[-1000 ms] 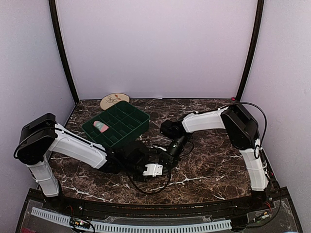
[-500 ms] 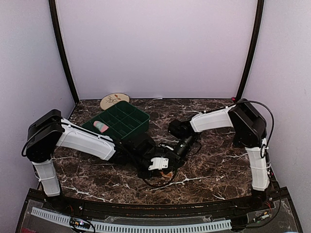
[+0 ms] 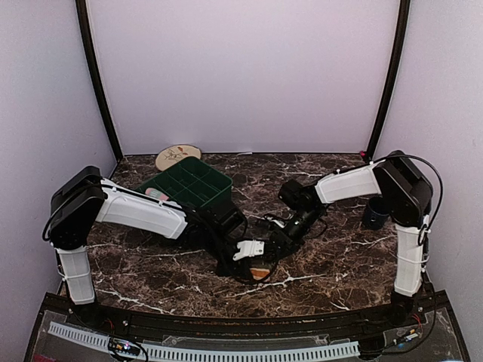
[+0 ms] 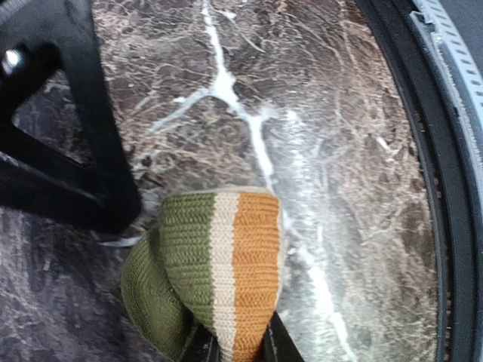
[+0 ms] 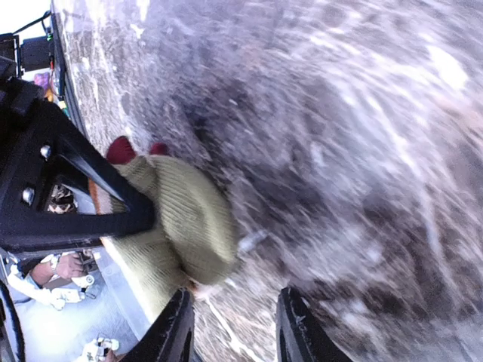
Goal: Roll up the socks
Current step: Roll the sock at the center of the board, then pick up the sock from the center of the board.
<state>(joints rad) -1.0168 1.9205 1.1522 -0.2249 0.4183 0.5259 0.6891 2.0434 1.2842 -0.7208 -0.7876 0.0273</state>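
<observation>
The shorter sock (image 4: 219, 256) is bunched, olive-tan with a cream and an orange stripe on its cuff. My left gripper (image 4: 234, 345) is shut on its lower end, low over the marble. In the top view the sock (image 3: 261, 270) shows as an orange-tan lump under the left gripper (image 3: 253, 256). My right gripper (image 5: 235, 332) is open, and the sock (image 5: 192, 226) lies just beyond its left finger, beside the left gripper's black frame. In the top view the right gripper (image 3: 281, 240) is close to the right of the left one. The pink sock (image 3: 156, 195) lies rolled in the green tray.
A green compartment tray (image 3: 198, 183) stands at the back left, partly under my left arm. A round beige plate (image 3: 178, 157) lies behind it by the wall. A dark blue cup (image 3: 375, 213) stands at the right, next to the right arm.
Both grippers have moved right. The left one carried the sock along. The right arm swung right and uncovered the dark cup.
</observation>
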